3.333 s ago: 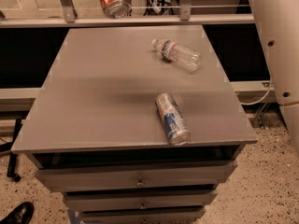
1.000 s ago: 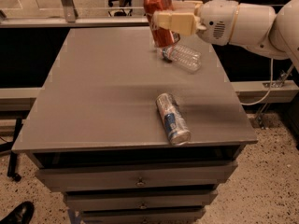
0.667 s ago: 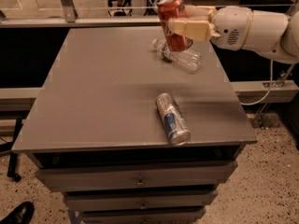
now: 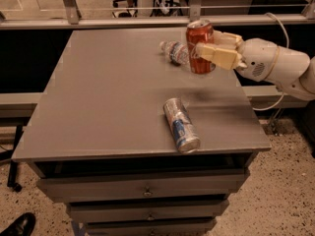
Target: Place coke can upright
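The red coke can (image 4: 199, 45) with white script is held nearly upright, silver top up, over the far right part of the grey table (image 4: 103, 97). My gripper (image 4: 211, 46) comes in from the right on a white arm and is shut on the can, one cream finger (image 4: 216, 54) across its front. The can's bottom is clear of the table.
A clear plastic water bottle (image 4: 173, 51) lies on its side just behind and left of the coke can. A silver-and-blue can (image 4: 180, 125) lies on its side near the table's front edge. Drawers (image 4: 142, 191) sit below the top. A metal rail runs behind.
The arm has brought the coke can rightward and lower, from above the back edge down towards the table beside the water bottle. The bottle and the silver can have not moved.
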`<state>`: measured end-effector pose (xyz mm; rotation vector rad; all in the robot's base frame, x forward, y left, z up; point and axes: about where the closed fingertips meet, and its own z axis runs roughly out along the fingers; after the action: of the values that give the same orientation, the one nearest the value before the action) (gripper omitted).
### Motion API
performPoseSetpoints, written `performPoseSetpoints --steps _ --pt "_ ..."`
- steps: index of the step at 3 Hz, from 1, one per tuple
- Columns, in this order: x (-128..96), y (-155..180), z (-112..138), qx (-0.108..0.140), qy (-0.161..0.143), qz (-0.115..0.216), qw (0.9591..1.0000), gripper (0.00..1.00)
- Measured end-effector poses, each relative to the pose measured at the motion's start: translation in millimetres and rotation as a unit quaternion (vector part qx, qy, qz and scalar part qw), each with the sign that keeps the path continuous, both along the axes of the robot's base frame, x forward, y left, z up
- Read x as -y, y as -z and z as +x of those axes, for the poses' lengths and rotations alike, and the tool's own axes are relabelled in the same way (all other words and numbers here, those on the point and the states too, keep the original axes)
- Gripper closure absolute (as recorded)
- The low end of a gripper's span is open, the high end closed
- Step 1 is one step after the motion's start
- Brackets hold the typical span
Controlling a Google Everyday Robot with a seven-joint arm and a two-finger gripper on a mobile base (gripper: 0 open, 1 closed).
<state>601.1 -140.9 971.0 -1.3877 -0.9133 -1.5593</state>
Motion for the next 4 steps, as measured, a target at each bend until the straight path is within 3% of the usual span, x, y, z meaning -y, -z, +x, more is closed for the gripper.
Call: performPoseSetpoints --steps 4 --pt "56 59 1 -0.002 -0.008 0.031 0.9995 1.00"
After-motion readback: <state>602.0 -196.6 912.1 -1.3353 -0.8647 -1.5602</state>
